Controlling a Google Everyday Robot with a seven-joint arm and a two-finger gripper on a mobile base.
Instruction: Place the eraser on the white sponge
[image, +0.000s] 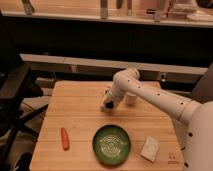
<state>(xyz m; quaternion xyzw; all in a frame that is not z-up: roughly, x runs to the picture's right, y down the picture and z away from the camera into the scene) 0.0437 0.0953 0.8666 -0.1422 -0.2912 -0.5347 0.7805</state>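
I am watching the wooden surface (80, 107) from its near side, and I am taking the green plate (112, 144) as my mark. The plate is sitting close to the near edge of the surface, about midway along it. It is round and dark green, with a paler ribbed pattern in its middle.

The white sponge (150, 148) is lying flat just to the right of the plate, near it but not touching. It is turned a little askew to the edge, and its top face is bare. An orange carrot (64, 138) is lying to the left of the plate, well apart from it, with its length running roughly away from me.

The white arm (160, 100) is reaching in from the right, beyond the plate, and bending downward at a rounded joint. The claw (106, 103) is hanging on the far side of the plate, a little left of the plate's middle and low over the wood. I cannot tell whether it is touching the surface. I also cannot tell whether the claw is wide, narrow or holding something, since it is showing only as a dark shape under the wrist. I am not making out the eraser anywhere.

A white cup (131, 99) is standing beyond the plate, just to the right of the claw, partly hidden behind the arm. A black chair (15, 100) is standing off the surface, far to the left of the plate.
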